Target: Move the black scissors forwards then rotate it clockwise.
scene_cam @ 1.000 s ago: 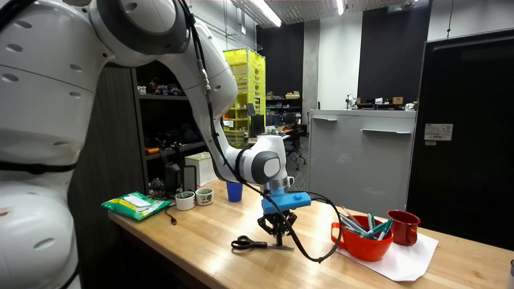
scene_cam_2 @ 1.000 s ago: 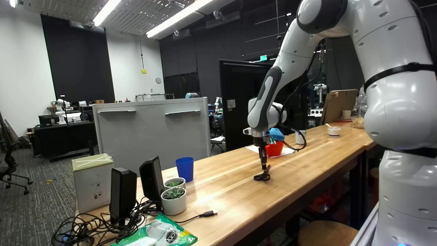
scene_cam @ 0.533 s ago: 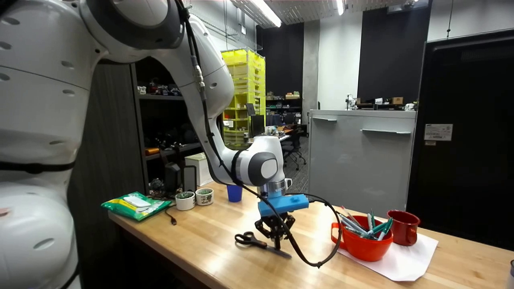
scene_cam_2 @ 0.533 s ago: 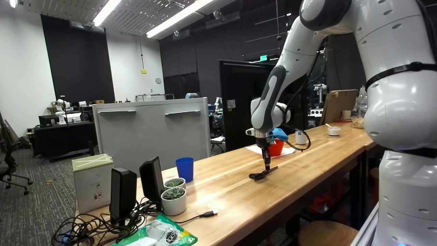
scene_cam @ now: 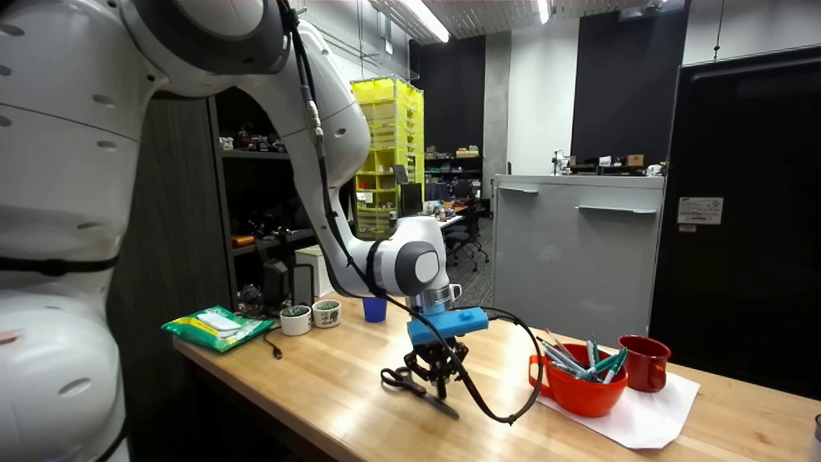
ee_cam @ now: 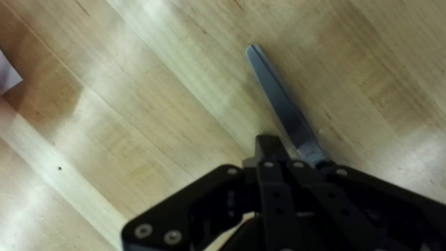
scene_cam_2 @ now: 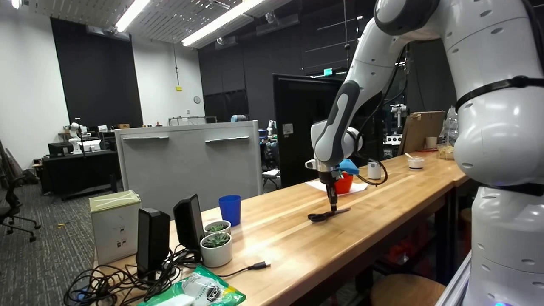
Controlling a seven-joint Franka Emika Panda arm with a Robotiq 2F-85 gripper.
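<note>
The black scissors (scene_cam: 418,389) lie flat on the wooden table, black looped handles at the left and dark-grey blades toward the right; they also show in an exterior view (scene_cam_2: 321,216). My gripper (scene_cam: 441,389) points down at the blades, with its fingertips low at table level. In the wrist view the fingertips (ee_cam: 269,141) are together, with nothing seen between them, just left of the scissors' blades (ee_cam: 284,106). Whether they touch the blades I cannot tell. The scissors' handles are hidden behind the gripper in the wrist view.
A red bowl (scene_cam: 585,399) with teal-handled tools and a dark red mug (scene_cam: 645,366) stand on white paper (scene_cam: 660,417) at the right. A blue cup (scene_cam: 374,309), potted plants (scene_cam: 296,322) and a green bag (scene_cam: 218,330) stand or lie left. The arm's cable loops beside the gripper.
The scissors have turned clockwise as seen from above. In an exterior view the blade tip has swung toward the camera and the handles away. The gripper has moved slightly with the blades.
</note>
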